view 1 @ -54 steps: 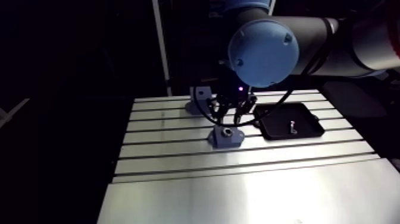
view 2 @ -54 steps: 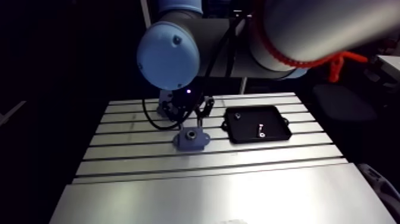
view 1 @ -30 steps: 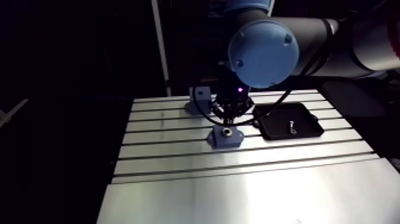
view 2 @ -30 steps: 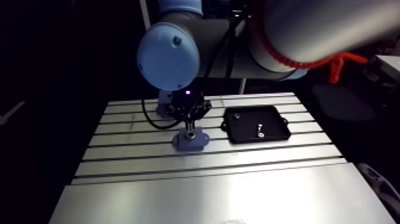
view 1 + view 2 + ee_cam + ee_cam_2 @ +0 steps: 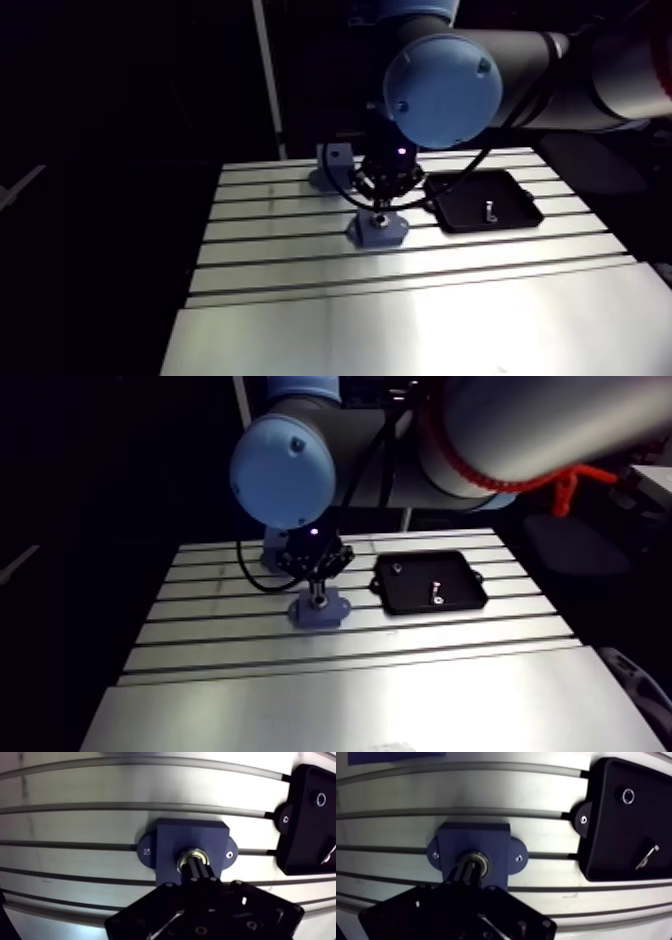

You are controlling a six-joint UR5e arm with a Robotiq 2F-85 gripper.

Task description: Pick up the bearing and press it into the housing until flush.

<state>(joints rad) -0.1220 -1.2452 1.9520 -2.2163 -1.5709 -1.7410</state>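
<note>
Here the gripper [image 5: 195, 866], clenched with nothing between, touches the bearing [image 5: 193, 853] in the housing [image 5: 170, 839].

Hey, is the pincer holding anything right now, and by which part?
Nothing is held: the pincer is shut, its tips at the bearing seated in the housing.

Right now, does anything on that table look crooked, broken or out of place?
Nothing stands out. The bearing sits centred in the housing under the shut tool, the housing lies flat on the table, and the black tray rests beside it.
</note>
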